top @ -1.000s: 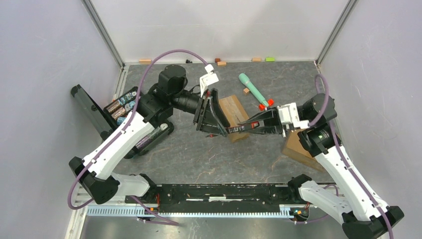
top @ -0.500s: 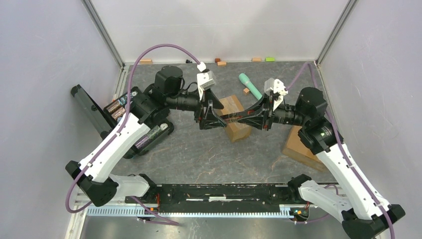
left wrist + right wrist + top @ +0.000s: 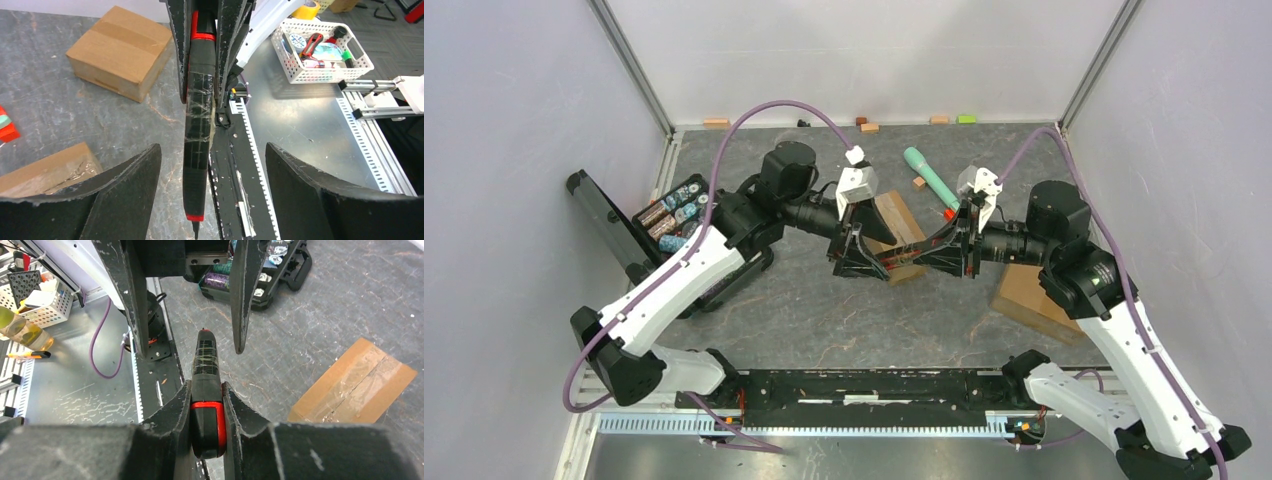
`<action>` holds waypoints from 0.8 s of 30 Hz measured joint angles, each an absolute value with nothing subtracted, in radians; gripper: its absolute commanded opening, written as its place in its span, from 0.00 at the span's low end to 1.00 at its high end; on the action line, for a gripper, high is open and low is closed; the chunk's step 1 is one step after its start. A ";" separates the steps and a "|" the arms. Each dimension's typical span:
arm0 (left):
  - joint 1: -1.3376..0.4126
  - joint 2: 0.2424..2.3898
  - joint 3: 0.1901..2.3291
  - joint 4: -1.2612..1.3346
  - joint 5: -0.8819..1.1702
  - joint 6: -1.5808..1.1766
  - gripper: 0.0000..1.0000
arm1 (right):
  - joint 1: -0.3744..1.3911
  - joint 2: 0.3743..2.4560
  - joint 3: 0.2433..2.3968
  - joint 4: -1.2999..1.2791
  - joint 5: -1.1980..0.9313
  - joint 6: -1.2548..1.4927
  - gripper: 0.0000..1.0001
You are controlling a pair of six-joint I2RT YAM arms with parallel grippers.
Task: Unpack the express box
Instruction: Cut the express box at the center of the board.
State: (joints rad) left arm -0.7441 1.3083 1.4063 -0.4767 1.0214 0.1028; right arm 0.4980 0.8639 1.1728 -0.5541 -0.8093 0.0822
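Note:
My right gripper (image 3: 206, 390) is shut on the red-banded butt of a slim black tool (image 3: 205, 360) and holds it level above the table. The tool (image 3: 199, 130) points between the two fingers of my left gripper (image 3: 214, 150), which stand open on either side without touching it. In the top view the left gripper (image 3: 876, 262) and the right gripper (image 3: 936, 258) face each other tip to tip over the taped cardboard express box (image 3: 896, 222). The box (image 3: 352, 385) lies shut on the table, its tape intact as far as I can see.
A second cardboard box (image 3: 1027, 300) lies by the right arm. An open black case (image 3: 679, 222) of small parts sits at the left. A green-handled tool (image 3: 932, 178) and small blocks (image 3: 869, 127) lie toward the back wall.
Both grippers have shifted, the right one still facing the left. The left jaws have opened wider and now straddle the tool's tip. The right grip on the tool is unchanged.

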 measured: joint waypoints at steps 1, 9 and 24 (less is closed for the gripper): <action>-0.751 1.316 1.406 -0.473 1.026 0.103 0.81 | 0.500 0.864 1.174 -0.566 -0.807 0.083 0.00; -0.786 1.364 1.401 -0.476 1.025 0.109 0.73 | 0.500 0.866 1.224 -0.617 -0.783 0.082 0.00; -0.778 1.398 1.375 -0.440 1.043 0.130 0.02 | 0.506 0.890 1.243 -0.607 -0.698 0.121 0.95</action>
